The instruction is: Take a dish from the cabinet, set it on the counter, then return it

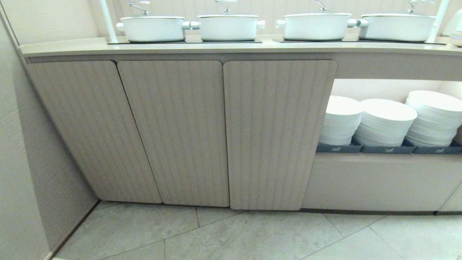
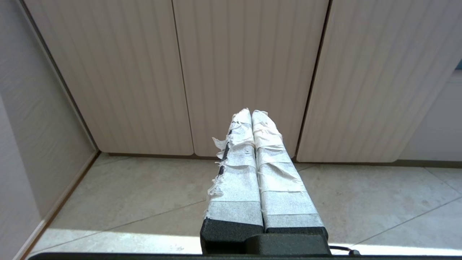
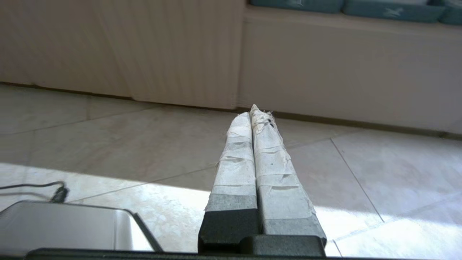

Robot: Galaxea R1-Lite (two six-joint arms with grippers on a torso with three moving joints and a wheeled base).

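Note:
The beige cabinet (image 1: 173,130) with three fluted doors stands shut under the cream counter (image 1: 231,47). The dish is hidden; no small bowl shows in any view. Neither arm appears in the head view. My left gripper (image 2: 251,112) is shut and empty, low over the floor, pointing at the cabinet doors (image 2: 249,72). My right gripper (image 3: 252,112) is also shut with nothing between its taped fingers, low above the floor tiles and aimed at the foot of the rightmost door (image 3: 187,54) and the plain panel beside it.
Several big white lidded pots (image 1: 227,27) sit on the counter. Three stacks of flat white plates (image 1: 384,121) fill an open niche on the right. A wall (image 1: 21,144) closes off the left. The robot's grey base (image 3: 61,227) and a cable (image 3: 54,191) lie by the right gripper.

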